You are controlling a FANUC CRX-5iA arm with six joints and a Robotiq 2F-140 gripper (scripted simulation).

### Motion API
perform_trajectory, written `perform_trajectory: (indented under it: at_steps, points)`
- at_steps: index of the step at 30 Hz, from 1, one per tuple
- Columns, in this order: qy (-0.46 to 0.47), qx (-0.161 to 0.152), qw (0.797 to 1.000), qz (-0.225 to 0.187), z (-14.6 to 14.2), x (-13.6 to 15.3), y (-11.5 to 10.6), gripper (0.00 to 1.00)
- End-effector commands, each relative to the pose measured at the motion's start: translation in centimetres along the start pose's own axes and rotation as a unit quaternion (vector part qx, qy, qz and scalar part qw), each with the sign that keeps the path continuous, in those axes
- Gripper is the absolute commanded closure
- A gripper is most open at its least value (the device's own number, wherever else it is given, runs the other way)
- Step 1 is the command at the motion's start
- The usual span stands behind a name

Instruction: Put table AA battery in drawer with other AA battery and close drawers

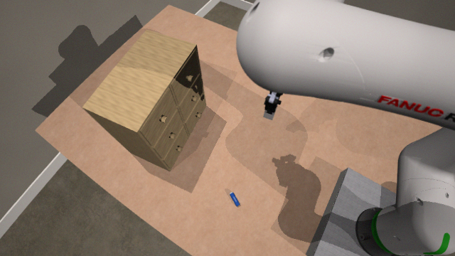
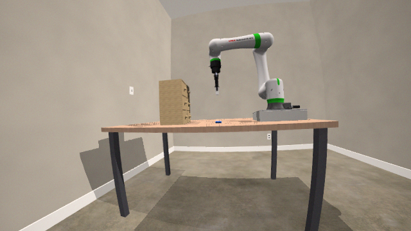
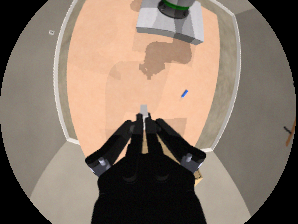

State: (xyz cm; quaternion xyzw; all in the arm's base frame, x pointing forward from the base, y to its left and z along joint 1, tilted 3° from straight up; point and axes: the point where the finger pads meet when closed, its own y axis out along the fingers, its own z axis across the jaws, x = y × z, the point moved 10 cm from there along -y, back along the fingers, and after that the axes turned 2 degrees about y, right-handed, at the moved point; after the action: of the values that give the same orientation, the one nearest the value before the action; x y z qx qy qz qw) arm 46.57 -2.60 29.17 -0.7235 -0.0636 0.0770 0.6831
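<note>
The chest (image 1: 142,67) (image 2: 171,102) is the landmark. It stands upright on the tabletop (image 1: 213,167) (image 2: 225,128) (image 3: 95,55), its drawer fronts turned toward the arm's base (image 1: 416,227) (image 2: 275,91); this orientation presumably leaves the handles within the arm's reach and gives the trays room to slide out. All drawers appear pushed in.

The battery (image 1: 234,199) (image 2: 218,122) (image 3: 184,93) lies on its side on the tabletop, in front of the chest and well apart from it, toward the near corner of its front as the top view shows it. No part of the arm touches it.

The jaws (image 1: 270,110) (image 2: 217,89) are fully closed, with nothing held between them. They point down, in front of the chest and above the level of the battery. This attitude suits a descent from above onto a small lying part; the jaws must be opened before that descent. Whether a drawer is to be opened first cannot be determined.

Count: one chest; six drawers, in two columns of three, with one handle each; one loose battery; one arm; one pair of jaws. The second battery is out of sight, so the correct drawer cannot be identified. Caution: pull any drawer less than half its length; beyond that it may droop.
</note>
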Motion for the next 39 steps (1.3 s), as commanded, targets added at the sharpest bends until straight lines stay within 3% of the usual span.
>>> perform_trajectory:
  at_steps: [1,11,13,18,30,33,38,39]
  points:
    - [0.001,0.000,1.000,0.000,1.0,0.1,0.0,1.00]
    - [0.001,0.000,1.000,0.000,9.1,0.7,-0.1,1.00]
    - [0.001,0.000,1.000,0.000,9.1,0.7,-0.1,1.00]
    - [0.001,0.000,1.000,0.000,12.5,1.0,-0.1,1.00]
    - [-0.001,0.003,1.000,-0.002,14.0,1.2,0.1,1.00]
    - [-0.013,0.020,1.000,-0.016,14.9,1.7,1.2,1.00]
    - [-0.057,0.090,0.991,-0.084,18.9,3.4,5.5,1.00]
    - [-0.057,0.090,0.991,-0.084,18.9,3.4,5.5,1.00]
